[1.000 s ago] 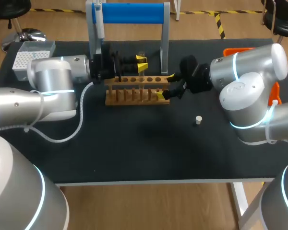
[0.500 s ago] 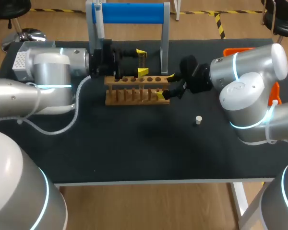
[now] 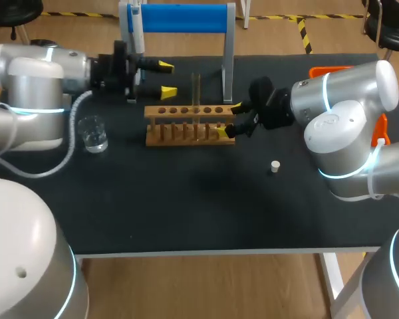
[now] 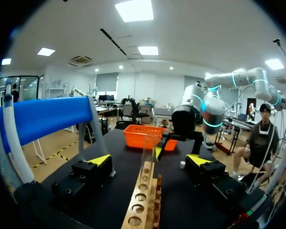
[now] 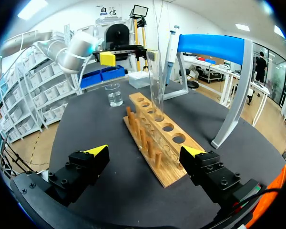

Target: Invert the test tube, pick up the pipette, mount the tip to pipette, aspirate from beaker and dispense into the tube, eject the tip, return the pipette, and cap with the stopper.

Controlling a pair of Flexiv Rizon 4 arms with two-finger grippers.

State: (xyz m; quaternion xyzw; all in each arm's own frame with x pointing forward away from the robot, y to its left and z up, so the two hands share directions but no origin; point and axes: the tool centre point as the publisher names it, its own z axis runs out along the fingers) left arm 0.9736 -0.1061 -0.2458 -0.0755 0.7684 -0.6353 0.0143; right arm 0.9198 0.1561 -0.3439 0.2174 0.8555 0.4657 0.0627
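Glass tube [image 3: 197, 88] now stands upright in the wooden rack [image 3: 186, 123], my left tool [image 3: 166, 79] having let go and pulled back, fingers spread and empty. My right tool [image 3: 230, 120] stays spread around the rack's end, apparently not touching it; fetching the pipette [image 5: 170, 45] looks next.

The room is bright and evenly lit from above by white ceiling panels [image 4: 135, 9]. The dark tabletop [image 3: 186, 199] takes this light softly and looks matt. Only a faint shadow with soft edges lies on it in front of the wooden rack [image 3: 189, 118]. The silver left arm [image 3: 33, 93] and right arm [image 3: 346, 126] carry soft highlights. The glass tube [image 5: 155, 81] shows thin bright lines along its walls.
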